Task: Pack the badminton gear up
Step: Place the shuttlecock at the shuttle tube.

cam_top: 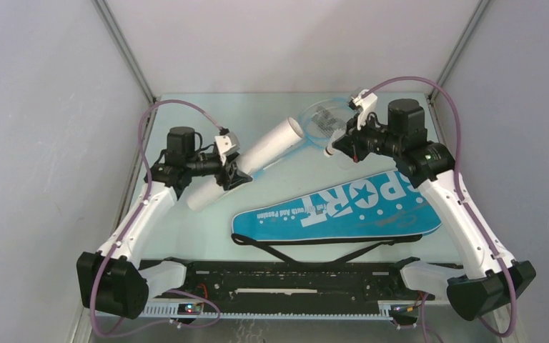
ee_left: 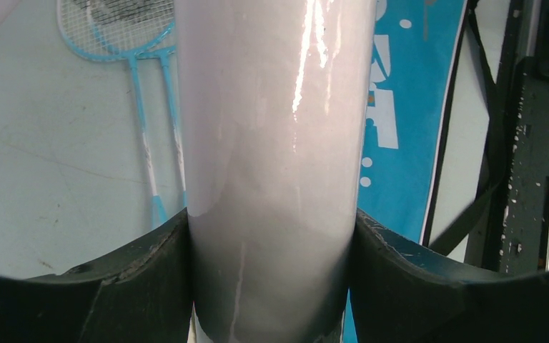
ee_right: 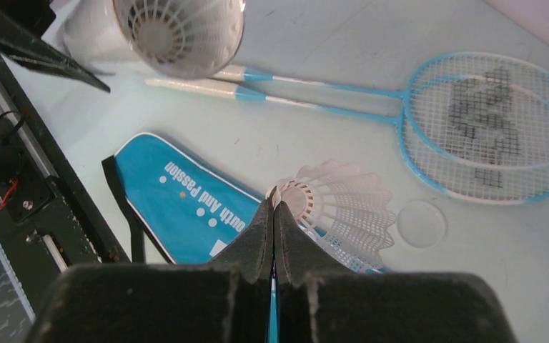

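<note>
Counter [cam_top: 207, 121]: all the gear is out on it or held just above it; nothing is in the bag yet.
Racket bag [cam_top: 343, 211]: lies flat at the near side with its strap [cam_top: 307, 246] trailing toward the arm bases. It looks empty. Whether its zip is open, I cannot tell.
Rackets [ee_right: 472, 121]: both lie side by side at the far end of the counter, heads overlapping, outside the bag. Packing them is still to do.
Tube [cam_top: 271, 146]: tilted across the middle of the counter, open mouth toward the right arm. The left fingers [ee_left: 136, 271] are spread wide and clamp it on both sides.
Nested shuttlecock [ee_right: 168, 32]: already sits in the tube's mouth. How many lie behind it cannot be seen.
Held shuttlecock [ee_right: 343, 207]: at the tips of the right fingers [ee_right: 254, 243], which are pressed together, apparently on its thin edge. It hangs near the racket heads, apart from the tube.
Clear disc [ee_right: 420, 224]: likely the tube's cap, lying near the racket heads, not yet fitted.
Progress: early. The shuttlecocks are partly loaded; capping and bagging remain.
</note>
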